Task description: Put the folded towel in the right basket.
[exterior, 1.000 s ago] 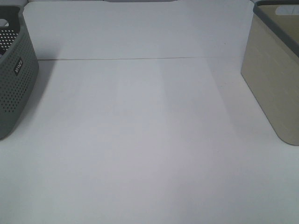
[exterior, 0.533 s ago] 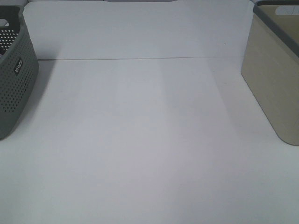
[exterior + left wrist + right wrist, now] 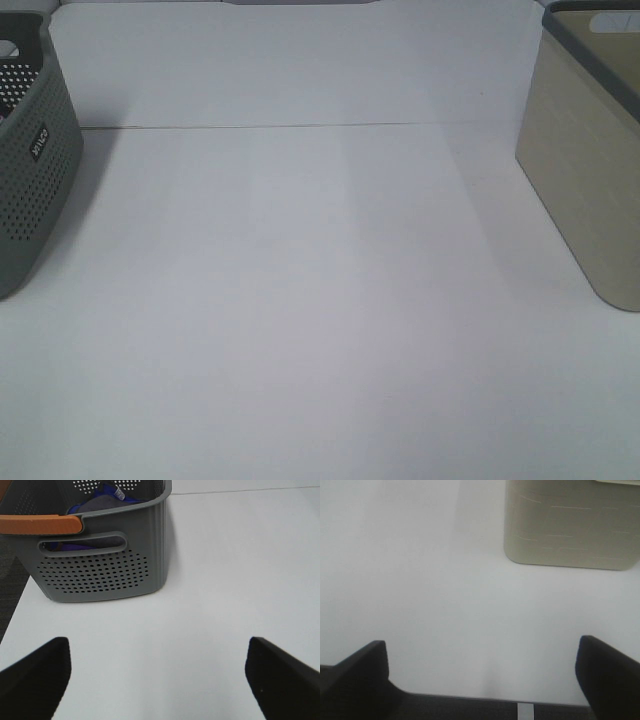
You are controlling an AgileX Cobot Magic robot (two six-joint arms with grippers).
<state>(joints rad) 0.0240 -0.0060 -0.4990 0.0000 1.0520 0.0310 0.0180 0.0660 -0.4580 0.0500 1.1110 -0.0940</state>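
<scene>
No towel lies on the table in the exterior view. In the left wrist view, a grey and blue cloth (image 3: 100, 502) lies inside the grey perforated basket (image 3: 100, 575), which has an orange handle (image 3: 40, 524). This basket stands at the table's left edge (image 3: 30, 160). The beige right basket (image 3: 585, 170) stands at the right edge and also shows in the right wrist view (image 3: 570, 525); its inside is hidden. My left gripper (image 3: 157, 650) is open and empty, a short way from the grey basket. My right gripper (image 3: 481, 647) is open and empty, short of the beige basket.
The white table (image 3: 320, 300) spans the space between the two baskets. A seam line (image 3: 300, 126) runs across its far part. The table's near edge and dark floor (image 3: 470, 707) show in the right wrist view. Neither arm shows in the exterior view.
</scene>
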